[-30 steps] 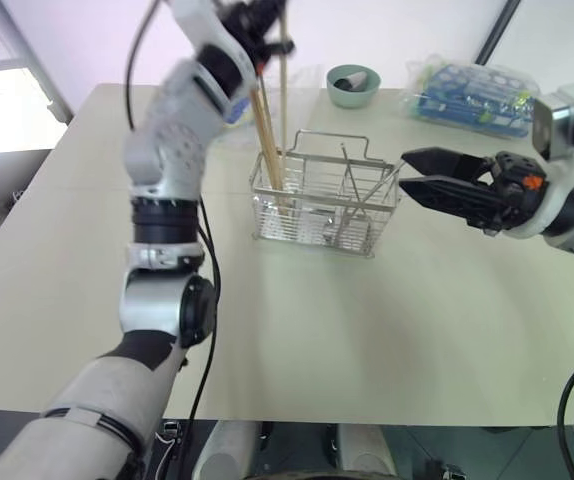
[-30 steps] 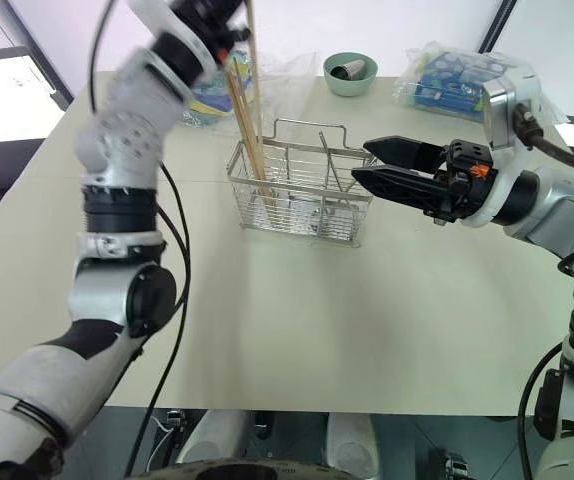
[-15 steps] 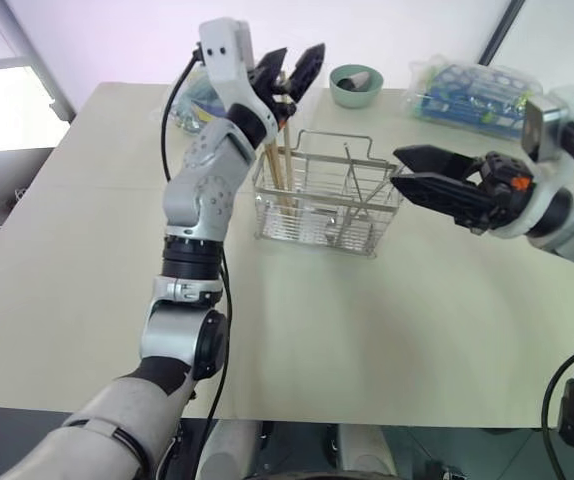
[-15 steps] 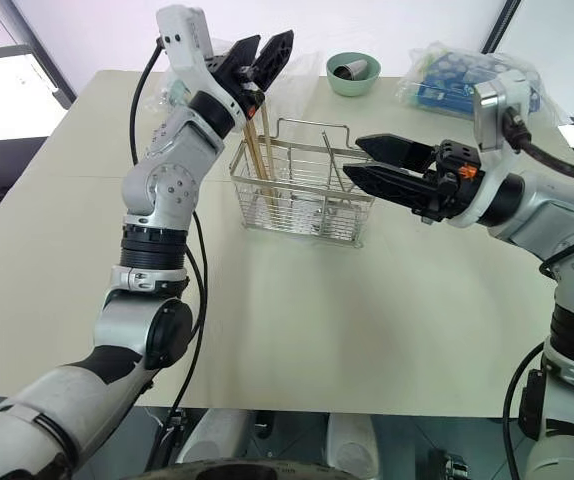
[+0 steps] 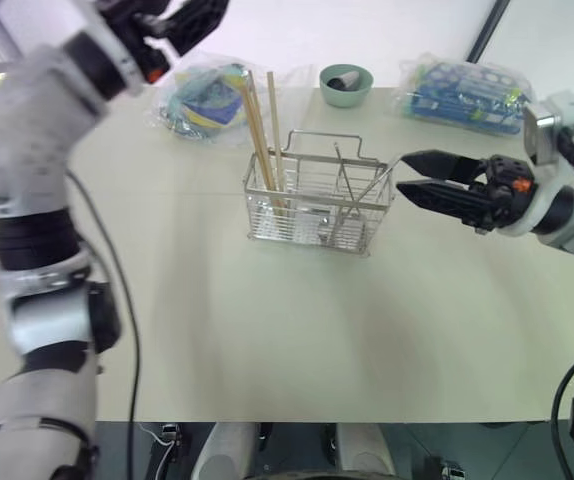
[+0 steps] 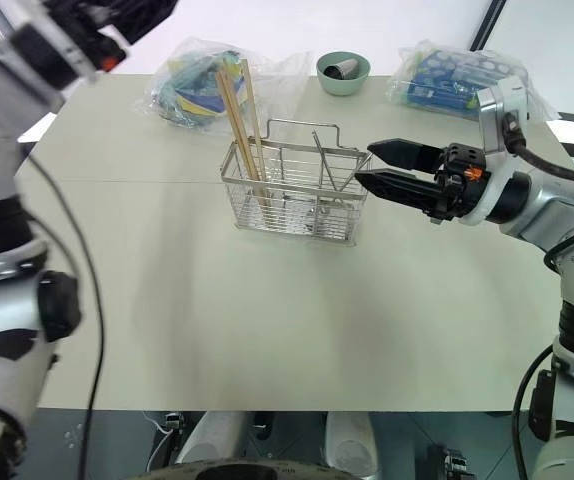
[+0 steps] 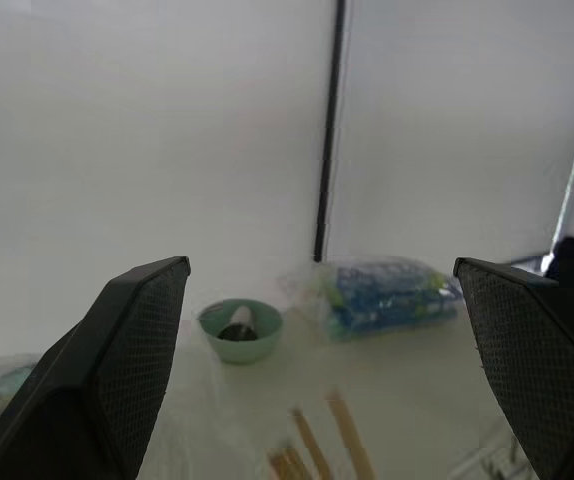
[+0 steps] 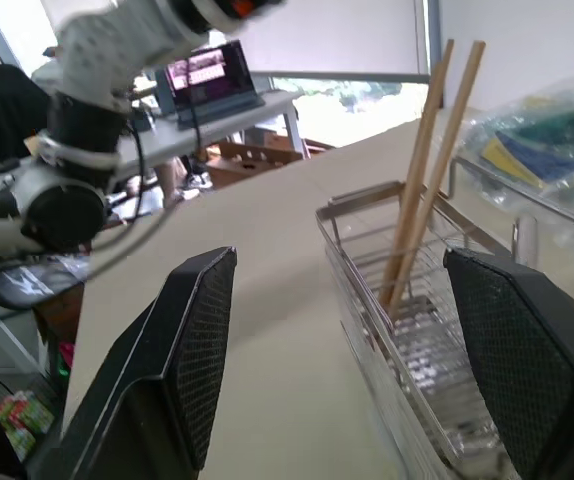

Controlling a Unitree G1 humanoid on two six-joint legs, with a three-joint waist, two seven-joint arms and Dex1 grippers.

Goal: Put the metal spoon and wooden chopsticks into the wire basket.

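Observation:
The wire basket (image 5: 317, 205) stands at the middle of the table. The wooden chopsticks (image 5: 264, 130) stand upright in its left compartment, leaning slightly left, with nothing holding them. The thin shiny handle of the metal spoon (image 5: 340, 175) leans in the basket's right part; its bowl is hard to make out among the wires. My left gripper (image 5: 182, 18) is raised high at the back left, open and empty, well away from the basket. My right gripper (image 5: 412, 178) hovers level just right of the basket, open and empty. The right wrist view looks at the chopsticks (image 8: 422, 170) and the basket (image 8: 407, 340).
A small green bowl (image 5: 346, 85) sits behind the basket. Two plastic bags lie at the back, one to the left (image 5: 202, 100) and one to the right (image 5: 462, 90). The near half of the table (image 5: 297, 340) is bare.
My left gripper opened, let go of the chopsticks and swung to the left. The chopsticks stay standing in the basket. The right gripper has barely moved.

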